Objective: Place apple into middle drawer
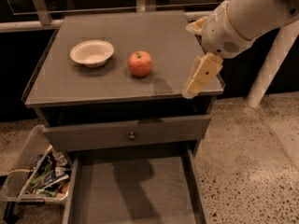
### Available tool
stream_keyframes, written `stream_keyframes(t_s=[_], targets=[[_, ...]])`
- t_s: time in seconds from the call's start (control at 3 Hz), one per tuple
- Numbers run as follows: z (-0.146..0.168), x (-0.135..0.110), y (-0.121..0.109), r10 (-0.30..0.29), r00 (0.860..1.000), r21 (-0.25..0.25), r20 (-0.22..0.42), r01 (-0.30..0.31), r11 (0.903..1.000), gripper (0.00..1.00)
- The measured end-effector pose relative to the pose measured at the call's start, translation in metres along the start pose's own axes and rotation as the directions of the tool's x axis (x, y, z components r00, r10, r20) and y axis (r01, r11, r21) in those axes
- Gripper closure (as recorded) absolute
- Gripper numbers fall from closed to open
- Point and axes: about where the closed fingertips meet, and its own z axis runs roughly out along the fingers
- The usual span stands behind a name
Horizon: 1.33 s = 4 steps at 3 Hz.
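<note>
Nothing done yet: the round red-orange apple (140, 63) sits on the grey tabletop (60, 85) beside the white bowl (92, 53). The deep grey middle drawer (135, 195) is pulled out below. My fingers (202, 77) hover at the right edge holding nothing, fully open.

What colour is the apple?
The apple is red-orange, in the camera view; the gripper hangs right of it.

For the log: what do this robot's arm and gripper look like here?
The arm is a thick white tube with a thin tan ring, ending in a rounded white wrist with a small dotted grille. The gripper, at the tabletop corner right of the apple, is pale cream, flat and blocky. No cables or markings show.
</note>
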Motion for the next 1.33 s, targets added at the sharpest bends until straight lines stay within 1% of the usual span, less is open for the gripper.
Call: stream_keyframes(t_s=[0.33, 0.67, 1.0, 1.33], targets=[[0.031, -0.03, -0.011, -0.003, 0.99, -0.013, 0.14, 0.005, 0.9999, 0.0], [0.06, -0.054, -0.018, 0.0, 0.973, -0.044, 0.232, 0.011, 0.999, 0.0], [0.082, -0.071, -0.023, 0.006, 0.96, -0.069, 0.281, 0.014, 0.9976, 0.0], [0.102, -0.08, -0.026, 0.025, 0.952, -0.105, 0.306, 0.007, 0.9945, 0.0]])
